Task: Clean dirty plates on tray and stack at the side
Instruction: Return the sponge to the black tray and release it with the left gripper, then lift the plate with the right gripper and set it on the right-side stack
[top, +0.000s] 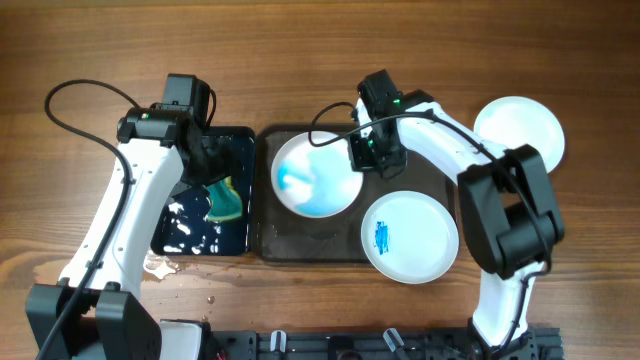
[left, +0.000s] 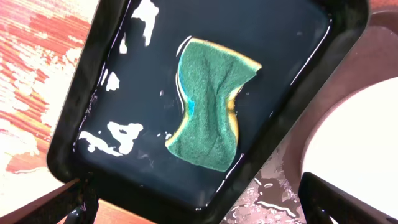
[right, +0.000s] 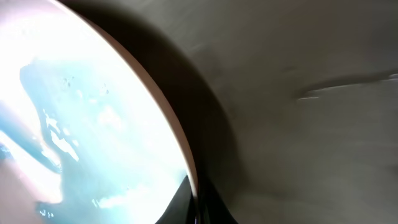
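A white plate (top: 315, 175) with a pale blue smear spread over it lies on the left part of the dark grey tray (top: 425, 178). My right gripper (top: 362, 155) is shut on this plate's right rim; in the right wrist view its fingers (right: 196, 199) pinch the plate's edge (right: 93, 124) above the tray (right: 311, 124). A second plate (top: 410, 237) with a small blue mark sits at the tray's front right. A third, clean plate (top: 520, 130) lies on the table at the far right. My left gripper (top: 215, 160) is open and empty above a green sponge (left: 210, 106).
The sponge (top: 226, 200) lies in a wet, glossy black tray (top: 185, 235) left of the grey tray. The black tray (left: 124, 81) holds water. Water drops lie on the wooden table (top: 165, 268) by its front left corner.
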